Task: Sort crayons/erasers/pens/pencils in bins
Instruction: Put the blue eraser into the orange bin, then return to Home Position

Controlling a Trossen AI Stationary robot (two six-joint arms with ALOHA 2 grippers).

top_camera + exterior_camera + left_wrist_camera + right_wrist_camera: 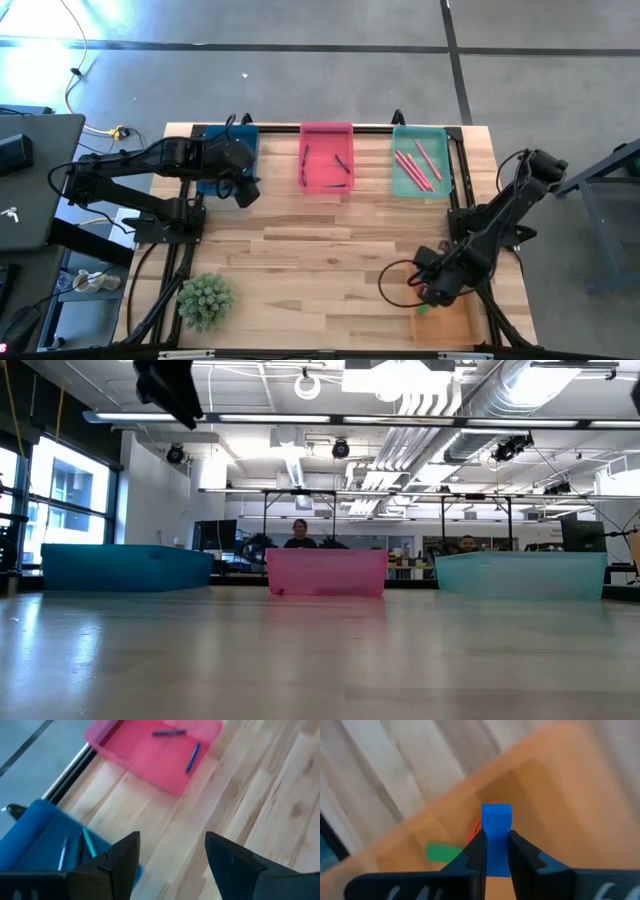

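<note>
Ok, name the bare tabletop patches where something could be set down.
The bare wooden tabletop is widest between the pink plastic bin and the spiky green plant. It is crowded by the translucent orange bin, where the right gripper holds a blue eraser block.

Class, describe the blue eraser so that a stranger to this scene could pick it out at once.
Find the orange bin at the table's near right corner, where the right arm reaches down. Over it the right claw is shut on the blue eraser, a short chunky block. The green eraser lies loose in the bin beside it, and the blue one alone is pinched between the fingers.
</note>
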